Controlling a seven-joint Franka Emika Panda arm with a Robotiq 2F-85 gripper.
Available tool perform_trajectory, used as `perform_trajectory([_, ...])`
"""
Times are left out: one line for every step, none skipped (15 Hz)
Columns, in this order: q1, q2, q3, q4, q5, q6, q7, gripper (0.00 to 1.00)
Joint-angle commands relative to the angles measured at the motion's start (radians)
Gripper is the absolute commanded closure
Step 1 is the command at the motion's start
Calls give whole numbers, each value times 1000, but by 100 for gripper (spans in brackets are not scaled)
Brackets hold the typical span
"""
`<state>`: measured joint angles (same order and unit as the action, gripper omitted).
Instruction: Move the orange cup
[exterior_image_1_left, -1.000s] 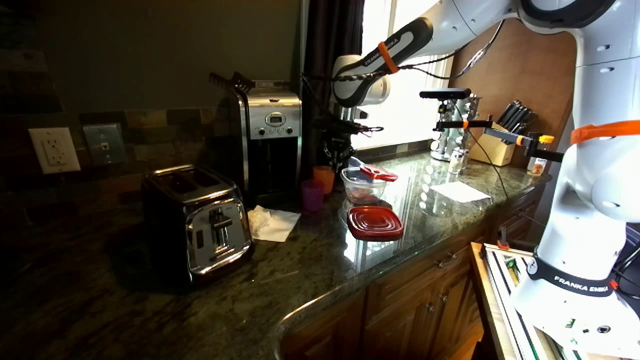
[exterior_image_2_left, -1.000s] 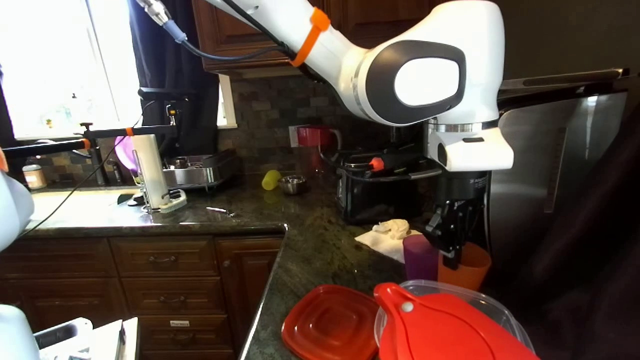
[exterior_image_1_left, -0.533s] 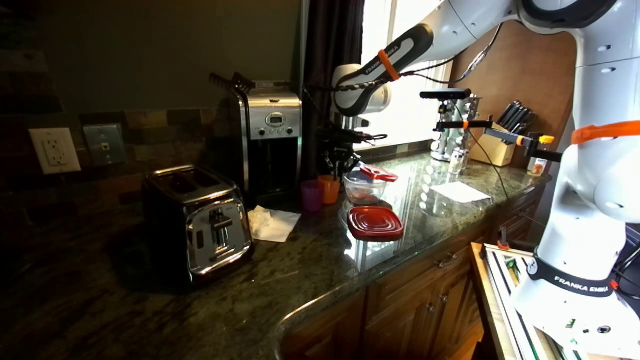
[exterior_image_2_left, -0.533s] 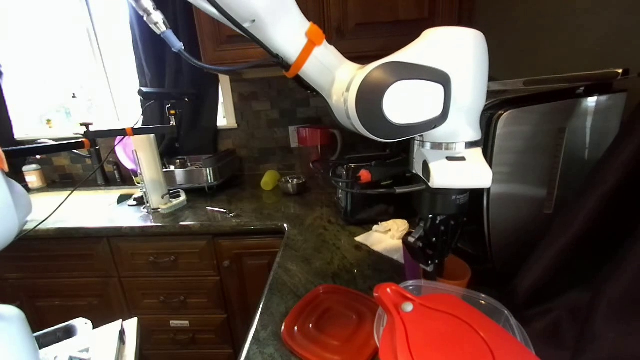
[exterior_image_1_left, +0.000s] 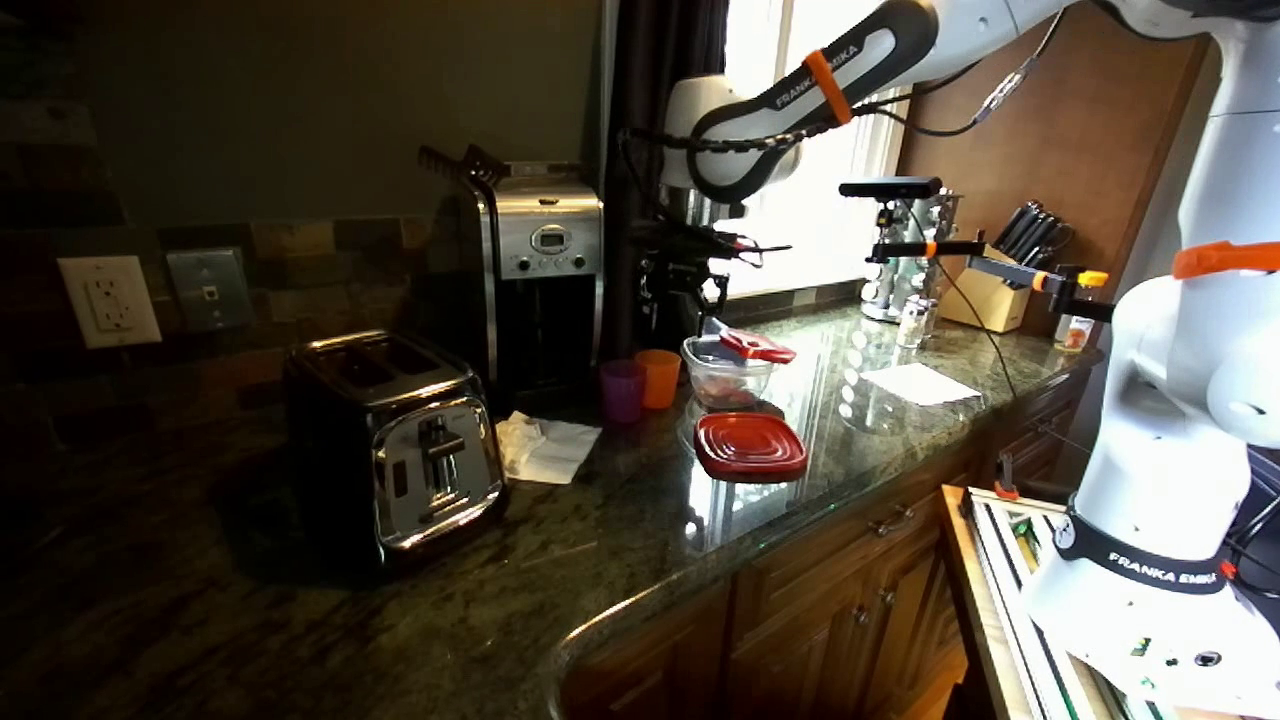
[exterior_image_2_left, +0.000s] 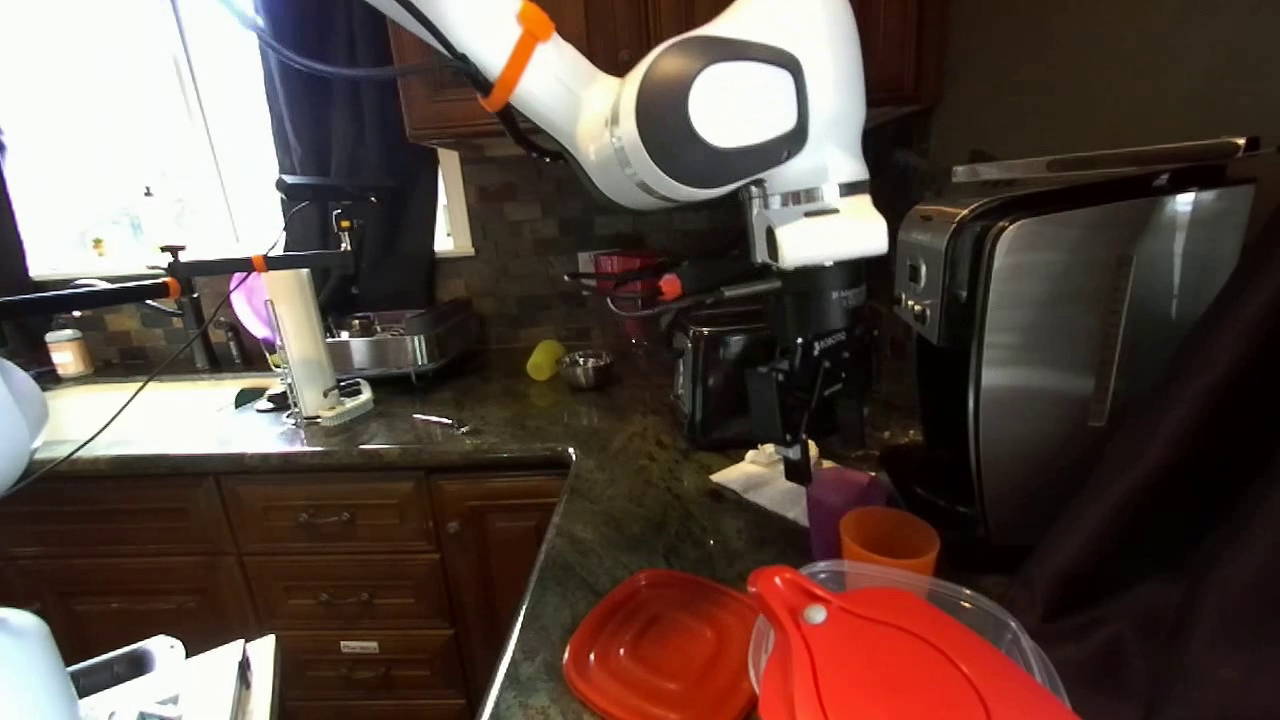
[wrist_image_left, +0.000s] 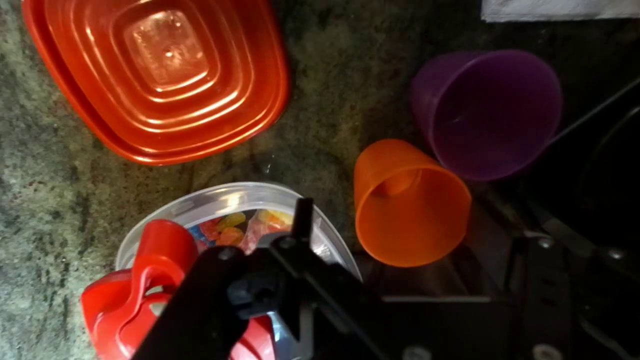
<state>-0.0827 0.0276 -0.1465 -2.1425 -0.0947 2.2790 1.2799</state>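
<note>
Looking through the wrist view, I find the orange cup (wrist_image_left: 412, 220) upright on the table (wrist_image_left: 325, 100), the purple cup (wrist_image_left: 492, 115) just beside it at one o'clock, clear bowl (wrist_image_left: 225, 196) at eight, flat red lid (wrist_image_left: 165, 55) at ten. In an exterior view my hand (exterior_image_2_left: 824, 447), spread wide, hangs at the orange cup's eleven o'clock.

A blown-out window (exterior_image_1_left: 822, 225) throws glare across the otherwise dim counter (exterior_image_1_left: 620, 530).

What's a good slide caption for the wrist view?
Orange cup between the purple cup and clear container, seen past the open gripper.
</note>
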Motion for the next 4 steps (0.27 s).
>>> perform_trajectory([5, -188, 34, -118, -35, -55, -1, 0])
perform_trajectory([13, -212, 45, -128, 37, -85, -121, 0])
perform_trajectory([-12, -127, 46, -58, -11, -54, -27, 0])
perform_trajectory([-13, -152, 54, -67, -4, -65, -42, 0])
